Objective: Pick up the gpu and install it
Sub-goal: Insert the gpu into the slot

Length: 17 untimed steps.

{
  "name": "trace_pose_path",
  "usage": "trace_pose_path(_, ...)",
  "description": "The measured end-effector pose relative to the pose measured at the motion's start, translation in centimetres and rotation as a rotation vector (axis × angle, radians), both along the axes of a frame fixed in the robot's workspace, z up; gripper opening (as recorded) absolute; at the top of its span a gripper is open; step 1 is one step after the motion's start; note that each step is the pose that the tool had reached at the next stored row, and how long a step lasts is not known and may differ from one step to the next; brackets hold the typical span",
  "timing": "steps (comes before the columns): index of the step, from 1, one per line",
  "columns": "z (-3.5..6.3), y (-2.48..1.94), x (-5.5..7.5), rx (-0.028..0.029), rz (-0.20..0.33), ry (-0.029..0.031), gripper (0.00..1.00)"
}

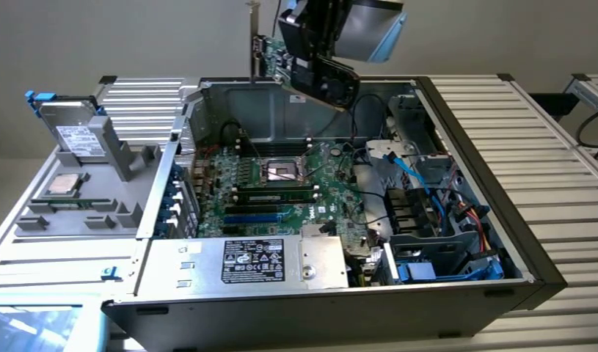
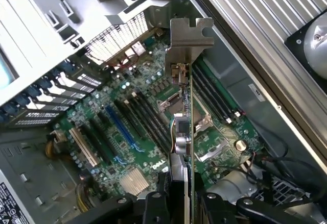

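A: Where is the gpu found?

B: The gpu (image 1: 273,57) is held in the air above the board (image 1: 328,176). It is lifted clear of the board and stands higher than the case (image 1: 249,110) wall behind the board. No contact with the board is seen.

A: How is it gripped?

B: It is clamped between the fingers (image 2: 157,211), one pressed on each flat face. The gap between them is taken up by the card's thickness, so they are neither wide apart nor fully closed.

A: How is the card turned?

B: It is held on edge. The silver bracket (image 2: 190,35) is seen at the end farthest from the fingers, and in the exterior view it stands upright above the board's rear edge. The green face and the black shroud are both seen in the exterior view.

A: What is seen on the board itself?

B: A socket (image 1: 282,171) is seen near the board's middle, with a memory stick (image 1: 272,196) seated just beside it. A blue slot (image 2: 120,129) lies on the board, well apart from the card.

A: And around the board?

B: A power supply (image 1: 242,260) is mounted at the board's near edge. A hard drive (image 1: 75,132) is propped outside the case, well apart from the board. The case is carried on a ribbed bench (image 1: 544,147).
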State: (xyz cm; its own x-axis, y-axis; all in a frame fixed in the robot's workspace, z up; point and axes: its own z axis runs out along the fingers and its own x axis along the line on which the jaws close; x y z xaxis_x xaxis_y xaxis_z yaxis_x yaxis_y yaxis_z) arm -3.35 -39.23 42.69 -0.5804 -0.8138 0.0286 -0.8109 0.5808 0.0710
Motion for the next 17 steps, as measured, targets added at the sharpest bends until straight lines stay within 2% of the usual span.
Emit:
trace_pose_path(9,-0.02,0.00,0.00,-0.0018,0.164,-0.0021,0.29)
trace_pose_path(12,-0.02,0.00,0.00,-0.0046,0.214,-0.0075,0.29)
trace_pose_path(17,-0.03,0.00,0.00,-0.0106,0.287,-0.0209,0.29)
